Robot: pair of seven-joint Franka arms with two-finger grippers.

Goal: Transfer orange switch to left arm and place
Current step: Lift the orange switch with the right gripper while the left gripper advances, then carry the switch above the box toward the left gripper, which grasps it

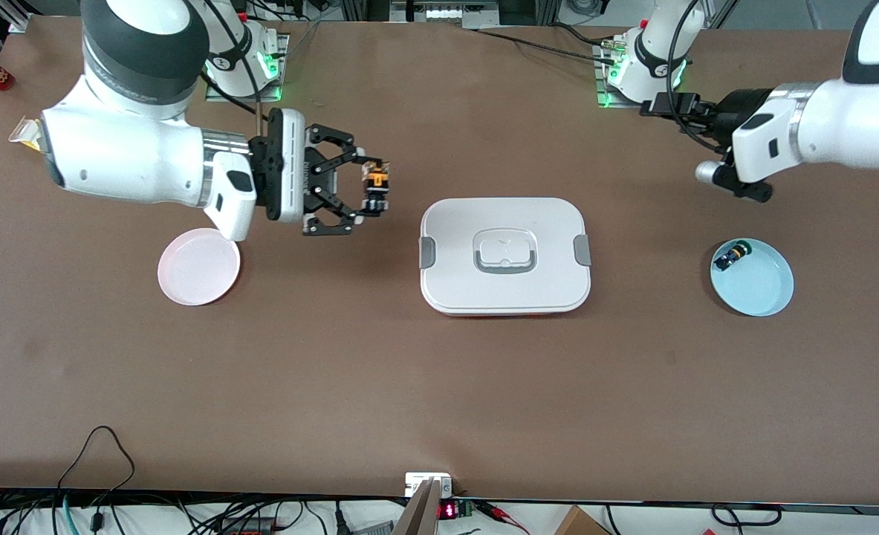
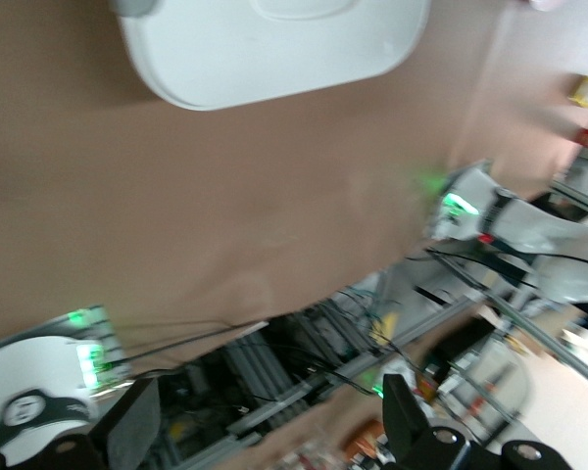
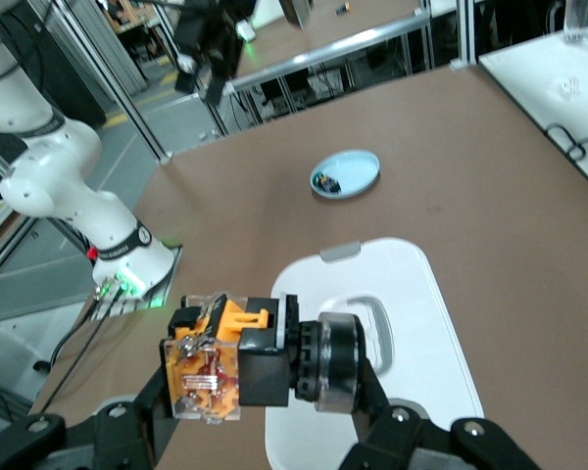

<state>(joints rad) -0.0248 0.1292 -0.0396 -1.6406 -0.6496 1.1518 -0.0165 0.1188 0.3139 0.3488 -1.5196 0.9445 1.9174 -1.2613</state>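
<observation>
The orange switch (image 1: 374, 186) is being held pinched in the right gripper (image 1: 368, 190), above the tabletop (image 1: 439, 386) between the pink plate (image 1: 198, 267) and the box (image 1: 505, 255). The left gripper (image 1: 732, 180) is waiting above the blue plate (image 1: 762, 290), its fingers wide open; a handover above the box looks due next.

The box (image 1: 505, 255) lies between two plates (image 1: 198, 267), well apart.

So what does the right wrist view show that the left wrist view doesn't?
Only the right wrist view shows the orange switch clamped in the right gripper, and the blue plate holding a small dark switch. Both views show the left arm's base and the left gripper, its fingers apart and holding nothing. Both show the white box and the brown table.
</observation>
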